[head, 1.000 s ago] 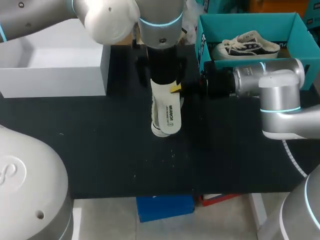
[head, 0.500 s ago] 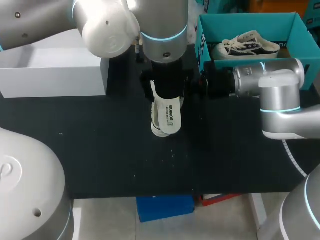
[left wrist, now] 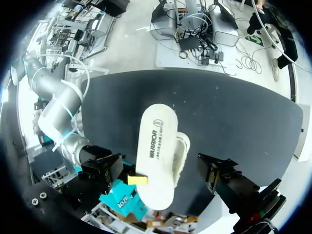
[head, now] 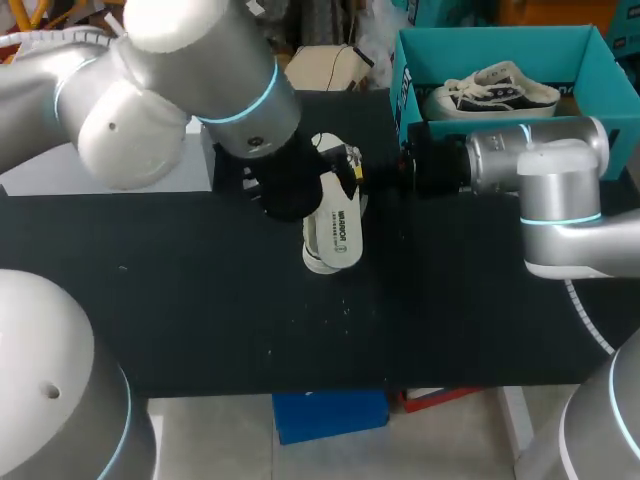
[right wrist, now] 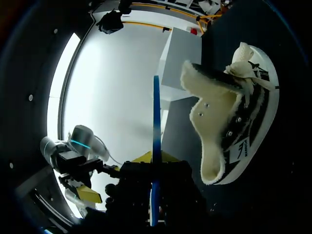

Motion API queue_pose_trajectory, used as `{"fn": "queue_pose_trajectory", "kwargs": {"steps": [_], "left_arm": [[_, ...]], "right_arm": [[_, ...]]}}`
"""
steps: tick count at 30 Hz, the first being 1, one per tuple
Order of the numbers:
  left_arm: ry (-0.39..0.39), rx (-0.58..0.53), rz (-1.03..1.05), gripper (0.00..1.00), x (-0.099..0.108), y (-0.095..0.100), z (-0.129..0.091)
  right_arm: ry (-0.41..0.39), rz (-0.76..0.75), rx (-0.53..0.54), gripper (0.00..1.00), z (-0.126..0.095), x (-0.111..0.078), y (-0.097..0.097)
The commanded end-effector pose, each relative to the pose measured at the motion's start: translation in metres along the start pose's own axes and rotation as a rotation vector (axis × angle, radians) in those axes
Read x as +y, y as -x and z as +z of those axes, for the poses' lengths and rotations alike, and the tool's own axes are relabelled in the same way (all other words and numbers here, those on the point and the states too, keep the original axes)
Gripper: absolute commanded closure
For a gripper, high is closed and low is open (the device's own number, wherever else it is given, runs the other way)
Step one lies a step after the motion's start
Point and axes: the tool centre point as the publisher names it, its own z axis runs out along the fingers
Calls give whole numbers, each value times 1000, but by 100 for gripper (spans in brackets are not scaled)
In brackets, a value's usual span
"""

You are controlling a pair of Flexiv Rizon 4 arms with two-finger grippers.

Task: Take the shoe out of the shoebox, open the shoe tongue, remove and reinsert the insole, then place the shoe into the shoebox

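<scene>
Shoe (right wrist: pixel 224 122) stands on the black table (head: pixel 200 300), near the teal shoebox (head: pixel 500 40).

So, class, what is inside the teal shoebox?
One dark sneaker with pale lining lies in the shoebox. The right arm covers its near edge, so anything there is hidden.
</scene>
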Motion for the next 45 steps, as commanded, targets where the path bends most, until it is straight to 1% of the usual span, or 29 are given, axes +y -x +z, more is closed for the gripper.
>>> {"fn": "queue_pose_trajectory", "kwargs": {"steps": [1, 9, 10, 11, 12, 13, 14, 15, 16, 31, 32, 35, 36, 37, 39, 43, 45], "left_arm": [[11, -272, 3, 0, -5, -29, -2], [11, -272, 3, 0, -5, -29, -2], [-36, -408, 15, 0, -8, -29, -3], [4, -445, 42, 0, -10, -28, -4], [13, -462, 72, 0, -11, -29, -3], [-25, -553, 61, 0, -12, -29, -2], [-32, -650, 54, 0, -12, -30, -4], [-38, -714, 67, 0, -11, -30, -7], [-76, -782, 64, 0, -10, -31, -8], [-76, -782, 64, 0, -10, -31, -8], [-50, -783, 67, 0, -10, -32, -5], [49, -824, 58, 0, -10, -39, 6], [65, -855, 43, 0, -10, -42, 9], [104, -856, 38, 0, -8, -45, 12], [108, -938, 18, 0, -7, -50, 16], [110, -1023, -13, 0, -2, -54, 28], [97, -1065, -25, 0, 2, -55, 33]], "right_arm": [[2, 0, -1, 100, 1, 0, 0], [2, 0, -1, 100, 1, 0, 0], [2, 0, -1, 100, 1, 0, 0], [2, 0, -1, 100, 1, 0, 0], [2, 0, -1, 100, 1, 0, 0], [2, 0, -1, 100, 1, 0, 0], [2, 0, -1, 100, 1, 0, 0], [2, 0, -1, 100, 1, 0, 0], [2, 0, -1, 100, 1, 0, 0], [2, 0, -1, 100, 1, 0, 0], [2, 0, -1, 100, 1, 0, 0], [2, 0, -1, 100, 1, 0, 0], [2, 0, -1, 100, 1, 0, 0], [2, 0, -1, 100, 1, 0, 0], [2, 0, -1, 100, 1, 0, 0], [2, 0, -1, 100, 1, 0, 0], [2, 0, -1, 100, 1, 0, 0]]}}
